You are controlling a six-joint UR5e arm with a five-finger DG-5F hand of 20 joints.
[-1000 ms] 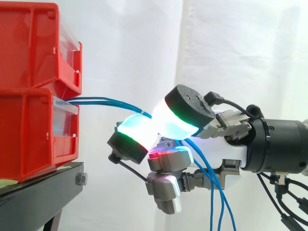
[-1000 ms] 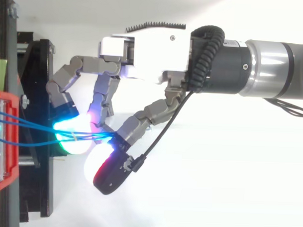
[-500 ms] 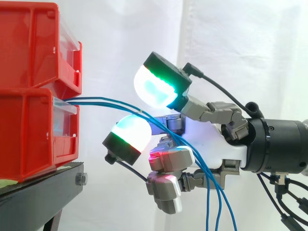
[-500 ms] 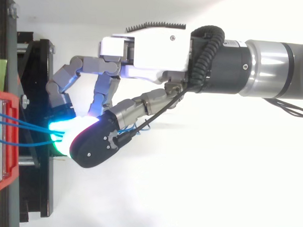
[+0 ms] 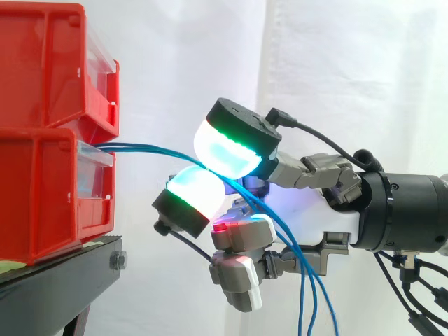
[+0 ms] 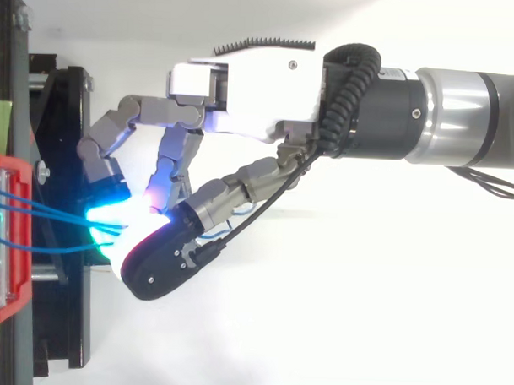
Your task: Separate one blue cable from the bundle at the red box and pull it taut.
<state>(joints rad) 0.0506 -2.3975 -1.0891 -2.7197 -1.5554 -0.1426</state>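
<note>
Your hand (image 6: 261, 83) has brought its thumb back down. Half a second ago it stood raised toward 12 o'clock; now its pad (image 5: 227, 143) meets the finger pad beneath, pinching the blue cables (image 5: 150, 148). They leave the lower red box (image 5: 42, 196) at 9 o'clock, pass through the pinch and hang toward 6 o'clock. You can't tell whether one strand or several are caught, so treat the separation as unfinished.

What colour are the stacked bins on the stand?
Red bins, clearest in the side view.
</note>
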